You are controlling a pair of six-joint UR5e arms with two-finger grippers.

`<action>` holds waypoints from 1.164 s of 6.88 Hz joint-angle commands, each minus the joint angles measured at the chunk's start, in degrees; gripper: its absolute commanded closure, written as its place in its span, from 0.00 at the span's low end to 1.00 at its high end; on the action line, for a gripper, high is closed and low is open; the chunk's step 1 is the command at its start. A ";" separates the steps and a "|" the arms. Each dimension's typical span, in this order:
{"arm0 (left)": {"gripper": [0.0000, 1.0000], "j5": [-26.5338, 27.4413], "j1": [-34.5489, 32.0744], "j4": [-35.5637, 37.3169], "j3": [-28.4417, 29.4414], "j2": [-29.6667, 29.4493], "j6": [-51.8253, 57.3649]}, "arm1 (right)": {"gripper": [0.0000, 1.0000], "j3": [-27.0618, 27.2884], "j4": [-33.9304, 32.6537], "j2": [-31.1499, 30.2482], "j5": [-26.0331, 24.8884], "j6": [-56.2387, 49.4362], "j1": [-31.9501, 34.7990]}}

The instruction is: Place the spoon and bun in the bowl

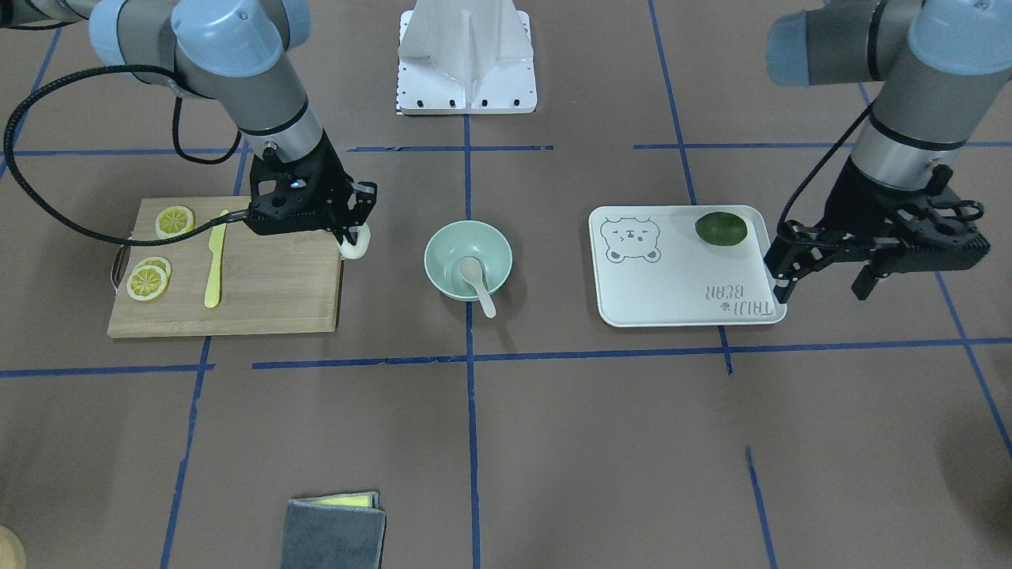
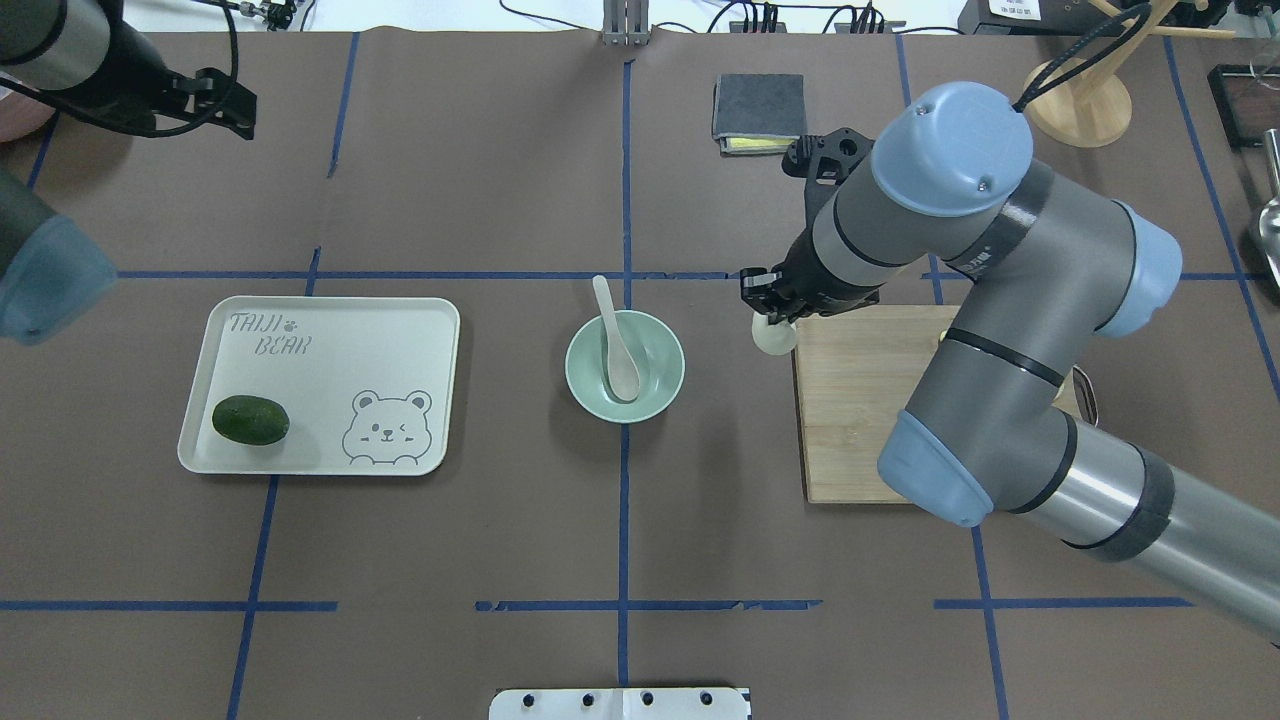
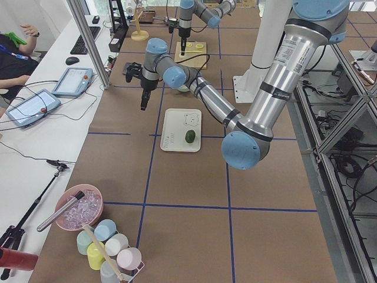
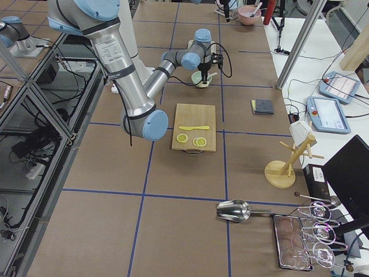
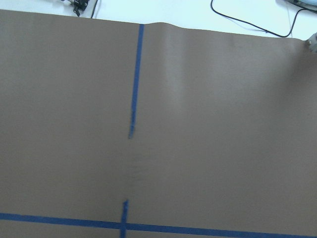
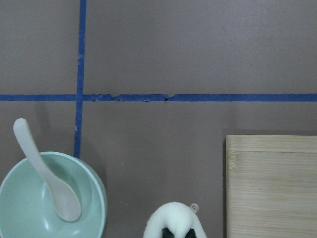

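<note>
The mint-green bowl (image 1: 436, 251) stands at the table's middle. The off-white spoon (image 1: 477, 280) lies in it, scoop down and handle over the rim; both also show overhead, the bowl (image 2: 582, 378) and the spoon (image 2: 615, 345), and in the right wrist view, the bowl (image 6: 95, 198) and the spoon (image 6: 47, 173). My right gripper (image 1: 352, 237) is shut on the white bun (image 1: 355, 248), just off the cutting board's corner and beside the bowl; the bun (image 2: 775, 337) shows overhead and at the bottom of the right wrist view (image 6: 173, 218). My left gripper (image 1: 821, 286) is open and empty, raised beside the tray.
A bamboo cutting board (image 1: 269, 296) holds lemon slices (image 1: 174, 221) and a yellow knife (image 1: 215, 261). A white bear tray (image 1: 672, 292) holds a dark green fruit (image 1: 720, 228). A grey cloth (image 1: 336, 533) lies at the operators' edge. A white mount base (image 1: 466, 71) stands by the robot.
</note>
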 commanded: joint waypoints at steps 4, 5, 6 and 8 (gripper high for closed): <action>0.00 -1.03 -12.76 0.30 4.57 8.50 31.60 | 1.00 -13.39 0.15 13.96 -7.80 5.43 -8.22; 0.00 -2.60 -14.35 -0.31 7.29 8.50 35.03 | 0.98 -13.48 0.24 14.14 -7.81 5.44 -8.58; 0.00 -2.62 -16.19 -0.49 8.88 8.68 38.11 | 0.20 -13.57 0.33 14.23 -7.90 5.61 -8.58; 0.00 -2.53 -18.83 -0.41 9.25 10.16 41.55 | 0.00 -13.83 3.39 14.40 -7.90 6.05 -8.67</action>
